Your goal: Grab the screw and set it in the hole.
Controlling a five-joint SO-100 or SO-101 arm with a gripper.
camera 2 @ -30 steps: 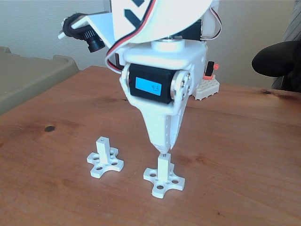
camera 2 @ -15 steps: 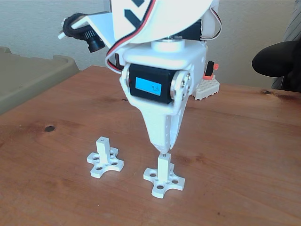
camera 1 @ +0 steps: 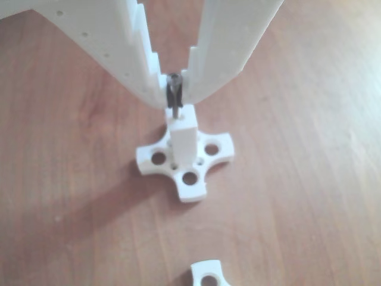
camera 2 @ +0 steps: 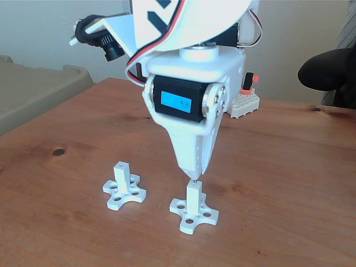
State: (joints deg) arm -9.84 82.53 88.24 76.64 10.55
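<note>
The thin silver metal screw (camera 1: 174, 106) stands upright, its dark-looking upper end pinched between the tips of the white plastic two-finger pincer (camera 1: 173, 94), which is closed on it. Its bare shank runs straight down to the top face of the white square post (camera 1: 183, 138) of a white cross-shaped plastic base with round holes (camera 1: 189, 177). The lower tip sits at the hole in the post's top; how far it has entered cannot be told.

The other view looks down between the stepped inner edges of the two fingers, so the screw, the narrow gap that holds it and the post top are plain. At the bottom edge of that view a corner of a second white cross-shaped base (camera 1: 209, 275) shows.

In the fixed view the pincer (camera 2: 193, 177) is seen from the side as one tapering white wedge under a black servo with a blue label (camera 2: 177, 102), and the screw (camera 2: 193, 180) is no more than a faint sliver between the wedge's point and the post (camera 2: 193, 198). This view shows the second base whole (camera 2: 123, 193), with its own upright post, standing to the left of the first on the reddish-brown wooden bench (camera 2: 289, 183), the two near but apart. Farther back lies a white studded brick-like block with an orange and black part on it (camera 2: 246, 101), and a black camera (camera 2: 105, 44) juts from the arm at upper left.
</note>
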